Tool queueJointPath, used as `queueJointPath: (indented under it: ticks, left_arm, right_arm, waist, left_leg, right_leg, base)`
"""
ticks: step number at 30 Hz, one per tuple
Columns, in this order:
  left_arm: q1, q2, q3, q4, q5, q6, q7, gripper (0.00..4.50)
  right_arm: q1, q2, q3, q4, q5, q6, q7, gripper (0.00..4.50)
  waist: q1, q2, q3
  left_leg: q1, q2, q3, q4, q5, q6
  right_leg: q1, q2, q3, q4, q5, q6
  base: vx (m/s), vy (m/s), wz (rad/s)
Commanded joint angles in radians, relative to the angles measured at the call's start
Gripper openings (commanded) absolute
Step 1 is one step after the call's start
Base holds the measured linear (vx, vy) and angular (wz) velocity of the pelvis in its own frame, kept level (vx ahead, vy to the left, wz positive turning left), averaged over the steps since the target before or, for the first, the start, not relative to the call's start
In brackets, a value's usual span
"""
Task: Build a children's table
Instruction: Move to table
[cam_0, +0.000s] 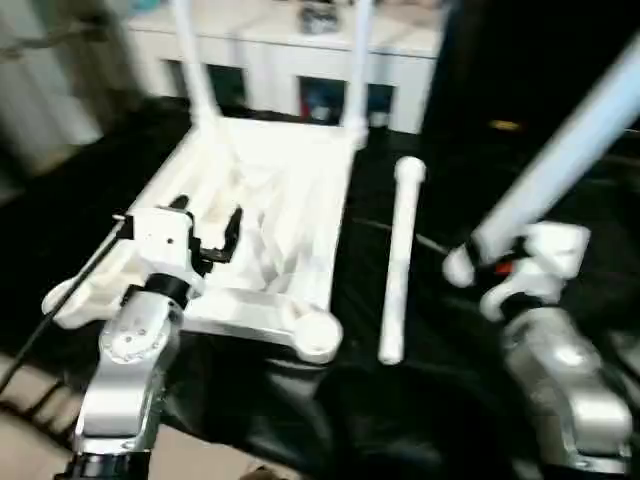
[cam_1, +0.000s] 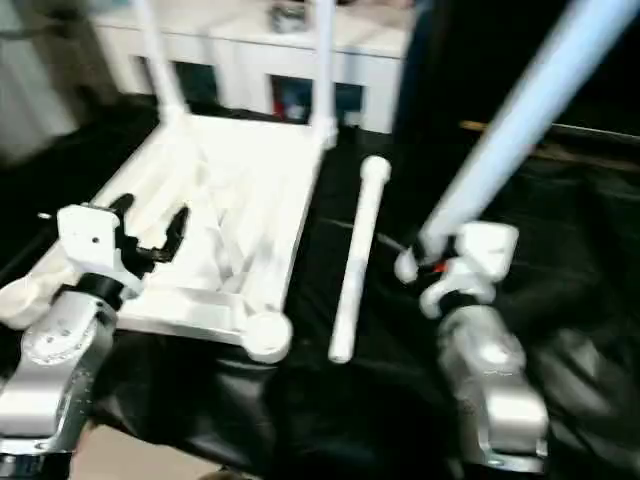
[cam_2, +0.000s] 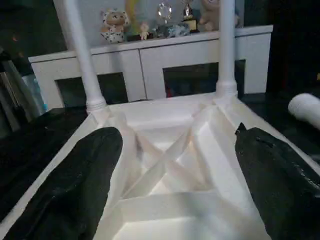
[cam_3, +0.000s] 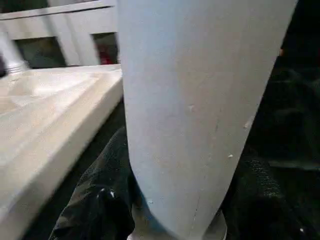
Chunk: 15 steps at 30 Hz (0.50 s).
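Observation:
The white tabletop (cam_0: 285, 165) lies upside down on the black cloth, ribbed underside up. Two white legs (cam_0: 196, 70) (cam_0: 358, 60) stand upright in its far corner sockets. Its near right socket (cam_0: 316, 336) is open at the top. A third leg (cam_0: 400, 262) lies flat on the cloth just right of the tabletop. My left gripper (cam_0: 208, 214) hovers open over the tabletop's near left part, with nothing between its black fingers (cam_2: 75, 185). My right gripper (cam_0: 490, 262) is shut on the lower end of a fourth leg (cam_0: 560, 160), which slants up to the right.
A low white cabinet (cam_0: 280, 50) with small toys (cam_2: 115, 25) on top stands behind the work surface. The black cloth (cam_0: 420, 420) covers the surface to its near edge, with light floor (cam_0: 25, 400) at lower left. A thin black cable (cam_0: 45, 325) runs beside my left forearm.

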Motion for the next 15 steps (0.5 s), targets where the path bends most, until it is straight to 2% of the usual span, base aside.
queueJointPath:
  ticks: [1, 2, 3, 4, 5, 6, 7, 8, 9, 10, 11, 12, 13, 14, 15]
  left_arm:
    - [0.000, -0.005, -0.006, -0.011, 0.012, 0.013, 0.010, 4.13]
    - [0.001, -0.005, -0.007, -0.012, 0.013, 0.014, 0.011, 4.13]
    - [0.003, -0.007, -0.009, -0.013, 0.013, 0.014, 0.012, 4.13]
    - [0.005, -0.009, -0.010, -0.015, 0.013, 0.015, 0.013, 4.13]
    - [0.010, -0.015, -0.010, -0.016, 0.007, 0.018, 0.013, 4.13]
    - [0.015, -0.023, -0.009, -0.018, -0.001, 0.019, 0.013, 4.13]
    - [0.022, -0.032, -0.011, -0.022, -0.009, 0.003, 0.010, 4.13]
    - [0.029, -0.043, -0.010, -0.028, -0.023, 0.012, 0.009, 4.13]
    - [0.040, -0.042, -0.037, -0.027, 0.018, -0.009, 0.024, 4.13]
    - [0.042, -0.041, -0.050, -0.025, 0.037, -0.008, 0.031, 4.13]
    - [0.043, -0.044, -0.058, -0.024, 0.047, -0.003, 0.039, 4.13]
    - [0.043, -0.051, -0.066, -0.024, 0.052, 0.005, 0.045, 4.13]
    - [0.043, -0.057, -0.074, -0.027, 0.052, 0.005, 0.044, 4.13]
    - [0.043, -0.058, -0.075, -0.027, 0.051, 0.005, 0.043, 4.13]
    - [0.046, -0.059, -0.086, -0.029, 0.059, -0.011, 0.039, 4.13]
  right_arm:
    - [-0.004, -0.011, -0.003, 0.005, -0.018, -0.011, 0.010, 1.90]
    - [-0.004, -0.010, -0.004, 0.006, -0.017, -0.011, 0.013, 1.90]
    - [-0.004, -0.010, -0.004, 0.007, -0.017, -0.013, 0.017, 1.90]
    - [-0.007, -0.012, -0.001, 0.011, -0.017, -0.020, 0.023, 1.90]
    - [-0.011, -0.013, 0.000, 0.014, -0.016, -0.022, 0.024, 1.90]
    - [-0.014, -0.014, 0.000, 0.015, -0.011, -0.023, 0.028, 1.90]
    - [-0.015, -0.015, 0.003, 0.015, 0.004, -0.021, 0.043, 1.90]
    - [-0.016, -0.019, 0.008, 0.014, 0.008, -0.022, 0.053, 1.90]
    - [-0.015, -0.026, 0.014, 0.013, 0.012, -0.018, 0.064, 1.90]
    - [-0.014, -0.026, 0.014, 0.012, 0.016, -0.016, 0.068, 1.90]
    - [-0.013, -0.026, 0.014, 0.010, 0.018, -0.015, 0.071, 1.90]
    - [-0.012, -0.026, 0.014, 0.010, 0.017, -0.015, 0.073, 1.90]
    - [-0.011, -0.028, 0.014, 0.011, 0.011, -0.016, 0.073, 1.90]
    - [-0.011, -0.028, 0.014, 0.011, 0.010, -0.016, 0.072, 1.90]
    - [-0.011, -0.030, 0.014, 0.014, 0.004, -0.019, 0.072, 1.90]
  waist:
    - [-0.015, 0.002, -0.049]
    - [0.002, -0.040, -0.067]
    - [0.044, -0.054, -0.070]
    - [0.038, -0.028, -0.076]
    - [0.019, -0.037, -0.047]
    - [0.025, -0.039, -0.033]
    - [0.035, -0.025, -0.036]
    - [0.021, 0.002, -0.037]
    - [-0.004, 0.030, -0.030]
    - [-0.031, 0.045, -0.045]
    - [-0.027, 0.059, -0.039]
    - [-0.025, 0.060, -0.039]
    - [-0.031, 0.058, -0.040]
    - [-0.029, 0.058, -0.046]
    - [-0.026, 0.053, -0.047]
  left_leg:
    - [0.073, 0.147, -0.080, -0.150, 0.169, 0.416]
    - [0.044, 0.114, -0.050, -0.101, 0.039, 0.270]
    - [-0.008, 0.081, -0.049, 0.038, -0.095, 0.145]
    - [-0.087, 0.077, -0.176, 0.191, -0.138, -0.074]
    - [-0.099, 0.058, -0.182, 0.185, -0.155, -0.217]
    - [-0.073, 0.052, -0.167, 0.153, -0.165, -0.247]
    - [-0.004, 0.064, -0.144, 0.051, -0.104, -0.195]
    - [0.029, 0.074, -0.128, -0.065, -0.021, -0.101]
    - [0.040, 0.116, -0.152, -0.125, -0.143, -0.074]
    - [0.059, 0.177, -0.175, -0.163, -0.308, -0.113]
    - [0.052, 0.188, -0.196, -0.176, -0.412, -0.219]
    - [0.060, 0.205, -0.203, -0.178, -0.435, -0.267]
    - [0.084, 0.259, -0.233, -0.194, -0.398, -0.287]
    - [0.095, 0.305, -0.255, -0.198, -0.274, -0.232]
    - [0.088, 0.314, -0.253, -0.200, -0.228, -0.198]
  right_leg:
    - [-0.016, 0.006, -0.051, -0.001, -0.079, 0.023]
    - [0.032, -0.105, 0.021, -0.092, -0.034, 0.045]
    - [0.076, -0.287, 0.148, -0.184, -0.063, 0.004]
    - [0.108, -0.384, 0.216, -0.204, -0.081, -0.052]
    - [0.122, -0.286, 0.106, -0.206, -0.142, -0.094]
    - [0.115, -0.235, 0.063, -0.215, -0.196, -0.140]
    - [0.104, -0.168, 0.020, -0.225, -0.316, -0.223]
    - [0.095, -0.063, -0.035, -0.202, -0.383, -0.229]
    - [0.065, 0.028, -0.052, -0.138, -0.314, -0.177]
    - [0.063, 0.032, -0.038, -0.066, -0.104, -0.132]
    - [0.081, 0.023, -0.034, -0.085, 0.056, -0.111]
    - [0.078, 0.015, -0.029, -0.093, 0.080, -0.106]
    - [0.067, 0.011, -0.027, -0.077, 0.015, -0.076]
    - [0.047, 0.011, -0.021, -0.037, -0.077, -0.043]
    - [0.040, 0.012, -0.018, -0.020, -0.105, -0.034]
  base:
    - [-0.050, 0.180, 0.01]
    - [-0.067, 0.145, -0.11]
    - [-0.083, 0.179, -0.02]
    - [-0.083, 0.179, -0.02]
    - [-0.080, 0.231, -0.18]
    - [-0.088, 0.239, -0.28]
    - [-0.088, 0.239, -0.28]
    - [-0.093, 0.276, 0.00]
    - [-0.097, 0.264, 0.17]
    - [-0.097, 0.264, 0.17]
    - [-0.095, 0.236, 0.13]
    - [-0.068, 0.178, 0.08]
    - [-0.068, 0.178, 0.08]
    - [-0.061, 0.088, 0.13]
    - [-0.069, 0.045, 0.08]
